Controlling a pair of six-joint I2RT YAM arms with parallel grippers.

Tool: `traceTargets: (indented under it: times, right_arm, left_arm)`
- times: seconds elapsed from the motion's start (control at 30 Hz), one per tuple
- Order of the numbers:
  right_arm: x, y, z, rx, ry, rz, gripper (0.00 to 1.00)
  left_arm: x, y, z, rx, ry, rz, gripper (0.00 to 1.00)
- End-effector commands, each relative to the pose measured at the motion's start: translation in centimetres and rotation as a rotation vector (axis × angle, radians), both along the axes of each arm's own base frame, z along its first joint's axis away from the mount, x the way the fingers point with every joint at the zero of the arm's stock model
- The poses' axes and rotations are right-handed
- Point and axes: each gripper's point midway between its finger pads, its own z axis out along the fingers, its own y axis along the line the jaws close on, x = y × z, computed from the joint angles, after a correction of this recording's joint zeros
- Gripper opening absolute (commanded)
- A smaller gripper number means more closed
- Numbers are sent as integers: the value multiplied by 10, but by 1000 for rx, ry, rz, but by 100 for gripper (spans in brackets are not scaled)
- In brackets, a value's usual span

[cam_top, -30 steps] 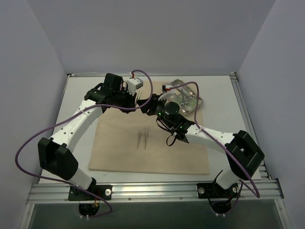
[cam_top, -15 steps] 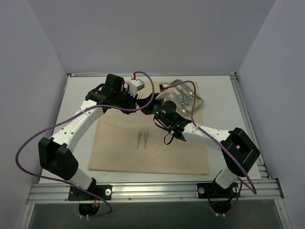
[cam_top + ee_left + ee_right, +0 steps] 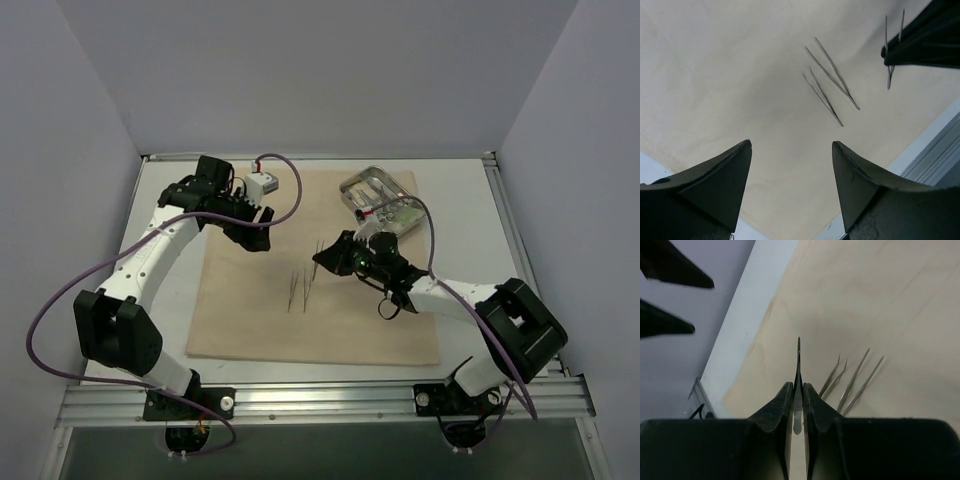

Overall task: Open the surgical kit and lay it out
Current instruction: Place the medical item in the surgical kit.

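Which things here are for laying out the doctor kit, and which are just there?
For the job: beige cloth, steel tray, two tweezers lying on the cloth, third tweezers pinched in the right tool, open left tool.
Just there: white table, purple cable, metal rail.

No text, label, brand, number or sign can be read in any of the views. The contents of the steel tray [image 3: 368,182] are shown too small for any print to be made out.
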Motion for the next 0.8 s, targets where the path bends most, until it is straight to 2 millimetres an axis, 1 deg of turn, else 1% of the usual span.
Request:
traceTargets:
  times: [0.0,0.03,0.07,0.1,0.13,0.17,0.2,0.23,0.27,0.33,0.4,0.47,0.5,0.57,0.63,0.67,0.7,0.77]
  right_arm:
    - [-40,11,-17,152,83,124,0]
    - [-42,12,-22,172,96,127,0]
    - [-44,13,-39,168,135,131,0]
    - [-43,17,-28,237,112,140,0]
    - [-48,15,-30,269,120,145,0]
    - [-49,15,-36,292,132,144,0]
    - [-49,16,-18,357,72,156,0]
    - [-49,17,-16,377,73,160,0]
    - [-50,18,-18,377,73,163,0]
    - [-47,19,-20,365,59,162,0]
    - [-44,18,-28,339,71,154,0]
    - [-43,15,-40,308,98,143,0]
    - [-43,14,-42,306,105,138,0]
    - [-44,12,-48,301,128,129,0]
    - [-39,8,-52,293,136,112,0]
    - [-38,8,-57,282,151,108,0]
    - [-34,10,-56,279,148,110,0]
    - [-31,12,-66,251,177,124,3]
  left_arm:
    - [-5,8,8,-38,-6,-3,74]
    - [-4,10,7,-40,-5,3,75]
    - [-5,9,7,-47,-3,0,75]
    - [-6,7,7,-55,0,-2,75]
    - [-4,5,7,-67,-5,-6,75]
    - [-8,4,2,-76,11,-12,72]
    - [-11,-2,2,-103,22,-39,68]
    - [-13,-4,1,-115,31,-54,63]
    - [-16,-6,-1,-125,41,-68,56]
    - [-18,-10,-3,-140,54,-90,52]
    - [-16,-10,-7,-133,65,-84,52]
    - [-13,-10,-10,-132,71,-78,54]
    - [-12,-10,-12,-132,77,-71,56]
    - [-10,-11,-17,-132,90,-66,56]
    - [-10,-12,-21,-128,103,-67,57]
    - [-9,-12,-22,-126,106,-66,57]
    - [-9,-12,-23,-125,108,-67,57]
    - [-9,-12,-23,-126,109,-65,57]
